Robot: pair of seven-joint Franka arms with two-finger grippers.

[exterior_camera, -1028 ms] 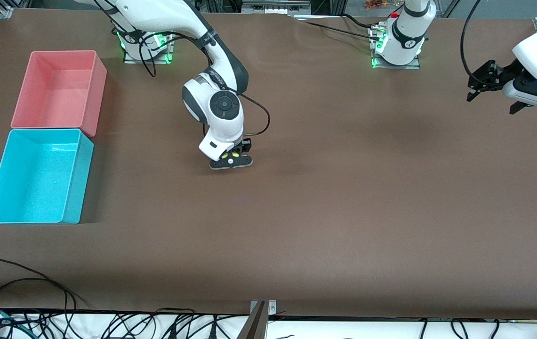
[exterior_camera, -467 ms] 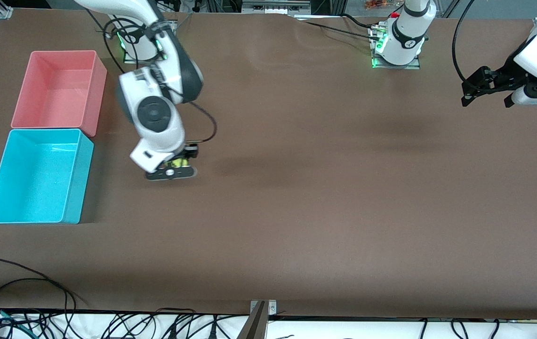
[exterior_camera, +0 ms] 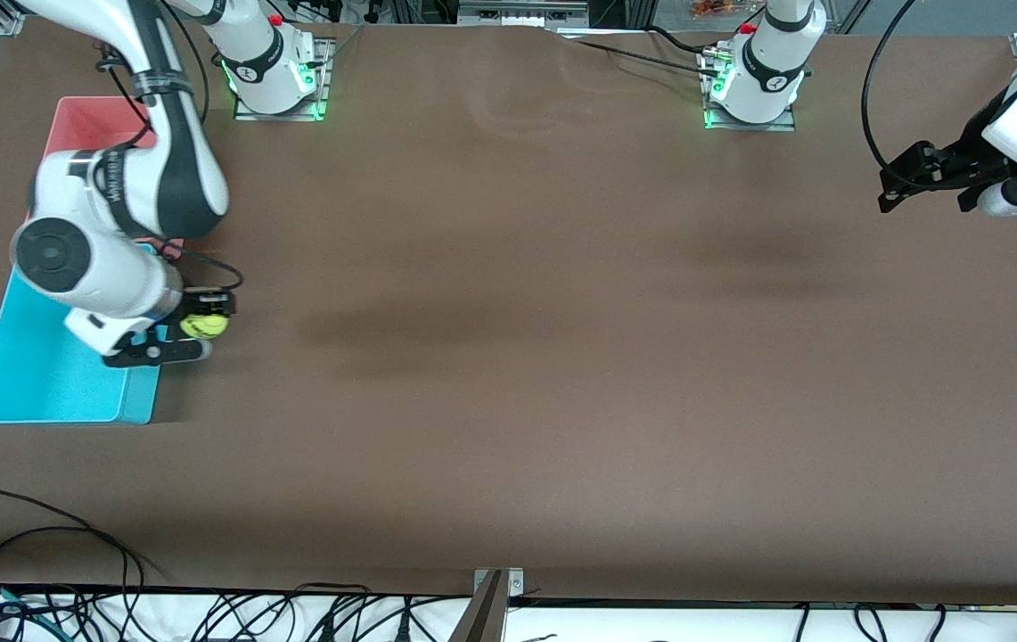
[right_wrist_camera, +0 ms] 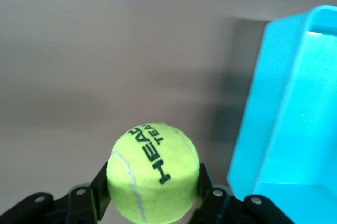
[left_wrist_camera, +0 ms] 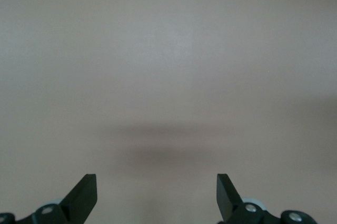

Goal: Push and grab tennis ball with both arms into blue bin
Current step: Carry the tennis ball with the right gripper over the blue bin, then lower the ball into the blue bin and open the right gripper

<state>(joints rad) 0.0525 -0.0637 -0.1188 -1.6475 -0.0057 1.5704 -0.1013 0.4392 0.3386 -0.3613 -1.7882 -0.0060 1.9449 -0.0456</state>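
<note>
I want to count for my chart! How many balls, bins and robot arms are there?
Balls: 1, the tennis ball, held in the right gripper.
Bins: 2, the blue bin and the pink bin.
Robot arms: 2; the left gripper waits, open.
Total: 5.

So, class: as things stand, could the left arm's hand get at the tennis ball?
Probably not. The tennis ball is clamped in the right hand at the blue bin's edge, while the open left hand waits over the table's left-arm end, with the whole tabletop between them.
</note>
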